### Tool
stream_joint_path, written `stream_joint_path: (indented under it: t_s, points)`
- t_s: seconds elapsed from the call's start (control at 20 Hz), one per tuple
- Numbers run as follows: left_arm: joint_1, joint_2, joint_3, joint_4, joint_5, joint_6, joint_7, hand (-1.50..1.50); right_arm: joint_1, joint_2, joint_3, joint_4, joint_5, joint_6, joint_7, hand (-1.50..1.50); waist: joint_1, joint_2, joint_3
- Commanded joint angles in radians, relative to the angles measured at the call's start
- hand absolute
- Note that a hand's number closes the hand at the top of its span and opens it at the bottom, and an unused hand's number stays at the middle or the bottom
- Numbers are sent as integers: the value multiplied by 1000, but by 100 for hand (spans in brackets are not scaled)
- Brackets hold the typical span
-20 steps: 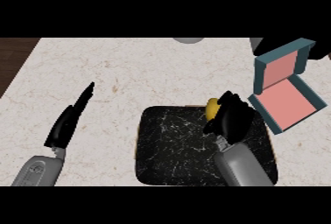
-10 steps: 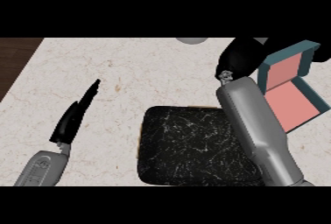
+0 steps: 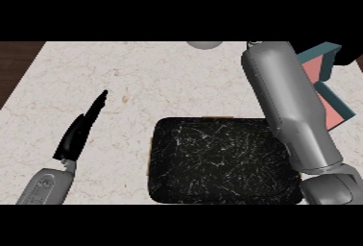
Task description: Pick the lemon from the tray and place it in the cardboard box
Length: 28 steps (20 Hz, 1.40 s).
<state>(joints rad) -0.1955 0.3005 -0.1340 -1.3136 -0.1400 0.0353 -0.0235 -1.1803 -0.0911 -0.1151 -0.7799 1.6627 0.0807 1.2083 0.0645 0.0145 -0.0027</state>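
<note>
your right forearm (image 3: pixel 291 110) reaches past the empty tray (image 3: pixel 220 161) toward the cardboard box (image 3: pixel 327 91); right hand and lemon are out of sight, so you can't tell its grip. release only once over the box. left hand (image 3: pixel 81 129) rests open.

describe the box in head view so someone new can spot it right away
Start at the pale marble counter, then the black tray at its lower middle. Follow the grey right forearm up and right from the tray: the cardboard box sits behind it at the right edge, partly hidden. It is the only coloured thing, teal walls around a salmon-pink inside.
</note>
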Motion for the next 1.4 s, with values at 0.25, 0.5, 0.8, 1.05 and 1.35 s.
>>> stream_joint_path:
  t_s: [0.25,0.5,0.8,1.05,1.35]
  points:
    - [74,-3,12,-6,-18,36,-32,0,-76,-60,-132,40,91,73,212,150,-43,-14,2]
    - [43,7,39,20,-17,35,-31,0,-7,-52,-196,17,104,69,197,150,-63,-14,2]
    - [75,22,48,3,2,3,-40,0,65,-101,-351,-7,34,59,125,150,-66,-14,3]
    - [95,-3,25,-38,-25,31,-24,0,169,-39,-501,-61,-113,-45,26,-150,-62,-15,4]
    - [66,5,44,-52,-17,13,11,0,268,-35,-451,-169,-123,-305,-192,-150,-60,-14,4]
